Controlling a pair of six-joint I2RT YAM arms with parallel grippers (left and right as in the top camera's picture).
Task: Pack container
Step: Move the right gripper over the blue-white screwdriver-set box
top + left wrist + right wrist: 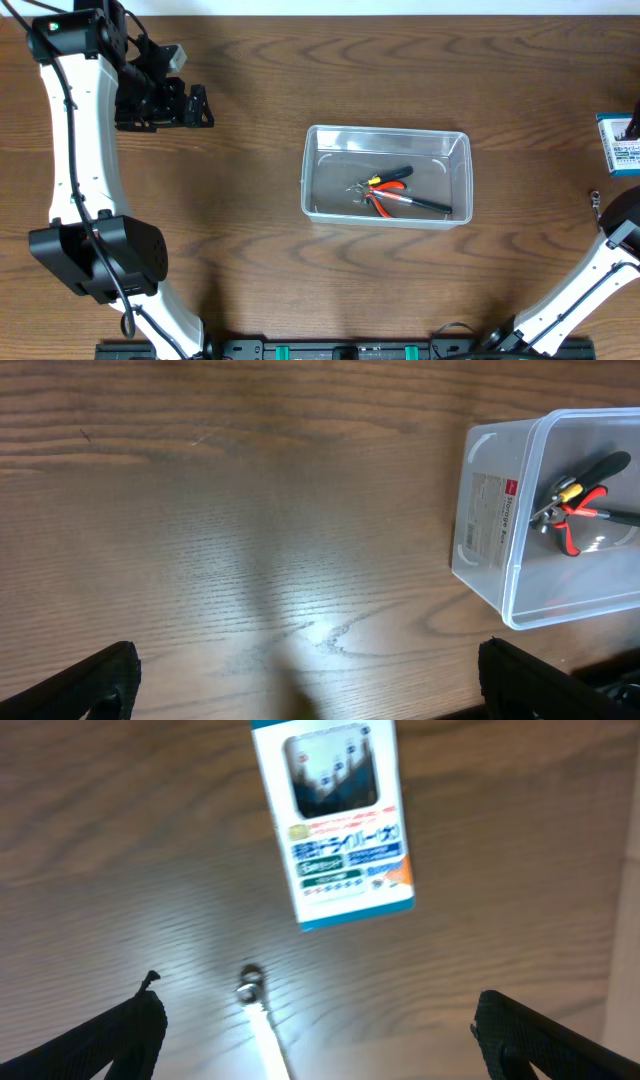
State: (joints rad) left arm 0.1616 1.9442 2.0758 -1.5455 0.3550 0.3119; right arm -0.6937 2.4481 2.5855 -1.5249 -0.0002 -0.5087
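The clear plastic container (310,178) stands mid-table, and in it lie pliers (400,195) with orange and black handles. My left gripper (207,105) hovers open at the far left, well away from the bin. In the left wrist view its jaws (310,695) are spread over bare wood, with the container (490,510) off to the right. My right gripper (320,1050) is open above a slim shiny metal tool (262,1020) with a ring end. Just beyond that tool lies a blue-and-white card pack (335,815).
The card pack (622,143) lies at the table's right edge, and the metal tool's tip (594,199) shows just below it. The left arm's white links run down the left side.
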